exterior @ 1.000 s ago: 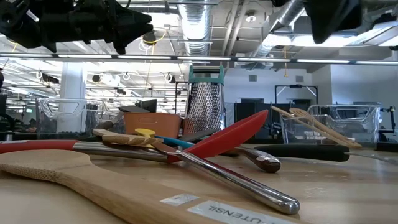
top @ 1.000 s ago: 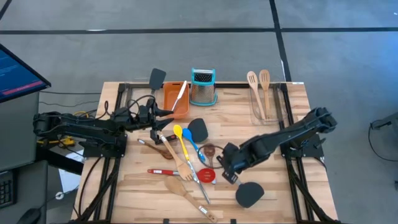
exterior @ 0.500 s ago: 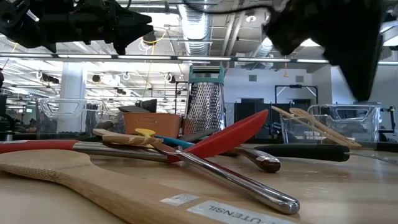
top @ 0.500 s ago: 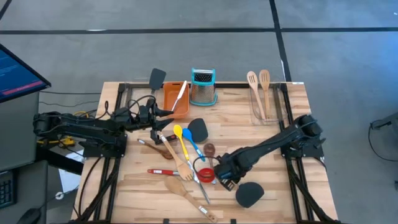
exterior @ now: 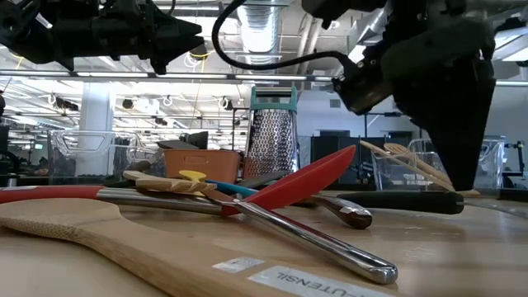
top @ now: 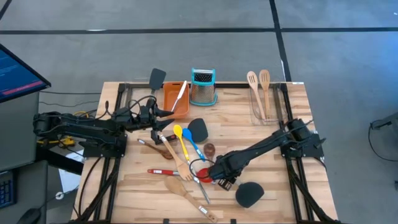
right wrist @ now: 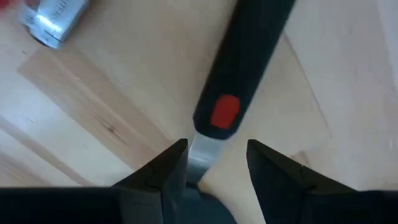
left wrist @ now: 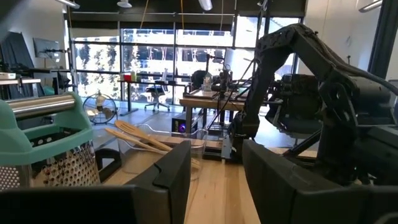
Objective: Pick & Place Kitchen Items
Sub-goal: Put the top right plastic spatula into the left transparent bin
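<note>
Counting from above:
- wooden spatulas lying in the clear bin: two.
- black turners showing: three, one sitting just beside the right gripper fingers.
- yellow spoon: one.
- blue spoon: one.
- red spoon lying by those fingers: one.
- grater: one.
- orange tray: one.

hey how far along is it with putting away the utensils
Early. Done: two wooden spoons lie in the clear bin. In hand: right claw, open, straddles a black-handled tool it hasn't gripped. Left: the utensil pile mid-table; left claw open, empty, near the orange tray.
</note>
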Robot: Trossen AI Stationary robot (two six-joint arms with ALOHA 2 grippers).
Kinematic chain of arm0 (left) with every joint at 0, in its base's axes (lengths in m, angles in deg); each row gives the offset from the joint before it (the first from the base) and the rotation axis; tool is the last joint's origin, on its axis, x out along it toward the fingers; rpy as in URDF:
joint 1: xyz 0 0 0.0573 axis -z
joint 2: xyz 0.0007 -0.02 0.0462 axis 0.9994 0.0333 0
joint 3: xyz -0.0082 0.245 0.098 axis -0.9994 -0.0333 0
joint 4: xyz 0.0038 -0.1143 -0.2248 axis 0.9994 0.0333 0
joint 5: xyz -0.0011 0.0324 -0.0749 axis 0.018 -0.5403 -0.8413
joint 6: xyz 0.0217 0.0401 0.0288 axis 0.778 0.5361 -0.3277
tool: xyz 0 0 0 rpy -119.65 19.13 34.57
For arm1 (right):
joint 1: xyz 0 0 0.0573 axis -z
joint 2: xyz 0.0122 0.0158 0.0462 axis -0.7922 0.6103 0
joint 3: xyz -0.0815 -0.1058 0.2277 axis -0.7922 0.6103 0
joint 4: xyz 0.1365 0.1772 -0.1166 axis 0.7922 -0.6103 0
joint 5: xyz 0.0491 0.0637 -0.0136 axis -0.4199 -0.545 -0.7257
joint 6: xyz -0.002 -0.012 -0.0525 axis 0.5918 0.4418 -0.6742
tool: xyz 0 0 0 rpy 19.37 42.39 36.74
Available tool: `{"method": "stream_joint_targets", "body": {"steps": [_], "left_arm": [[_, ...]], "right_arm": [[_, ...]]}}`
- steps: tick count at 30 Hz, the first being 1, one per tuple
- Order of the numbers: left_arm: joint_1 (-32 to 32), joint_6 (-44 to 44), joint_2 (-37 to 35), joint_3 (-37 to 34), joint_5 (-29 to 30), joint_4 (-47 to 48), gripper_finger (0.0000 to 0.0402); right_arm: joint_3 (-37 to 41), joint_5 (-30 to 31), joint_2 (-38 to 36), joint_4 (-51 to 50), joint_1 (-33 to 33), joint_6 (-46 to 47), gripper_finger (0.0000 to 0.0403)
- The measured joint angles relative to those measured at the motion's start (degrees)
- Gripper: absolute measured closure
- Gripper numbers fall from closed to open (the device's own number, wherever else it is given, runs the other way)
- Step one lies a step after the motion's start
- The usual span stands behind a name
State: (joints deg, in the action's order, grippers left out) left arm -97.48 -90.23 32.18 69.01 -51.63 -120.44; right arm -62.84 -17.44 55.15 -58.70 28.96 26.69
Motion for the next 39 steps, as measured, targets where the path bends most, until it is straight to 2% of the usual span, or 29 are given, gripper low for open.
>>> {"method": "stream_joint_targets", "body": {"steps": [7,18,39], "left_arm": [[0.0,0.0,0.0,0.0,0.0,0.3,0.0270],[0.0,0.0,0.0,0.0,0.0,1.2,0.0270],[0.0,0.0,0.0,0.0,0.0,1.0,0.0270]], "right_arm": [[4.1,3.7,-1.6,5.6,-0.2,-0.3,0.0247],[11.3,4.1,-3.2,14.5,-0.2,-0.9,0.0249],[11.7,4.4,-2.9,14.0,-0.1,-1.3,0.0262]]}}
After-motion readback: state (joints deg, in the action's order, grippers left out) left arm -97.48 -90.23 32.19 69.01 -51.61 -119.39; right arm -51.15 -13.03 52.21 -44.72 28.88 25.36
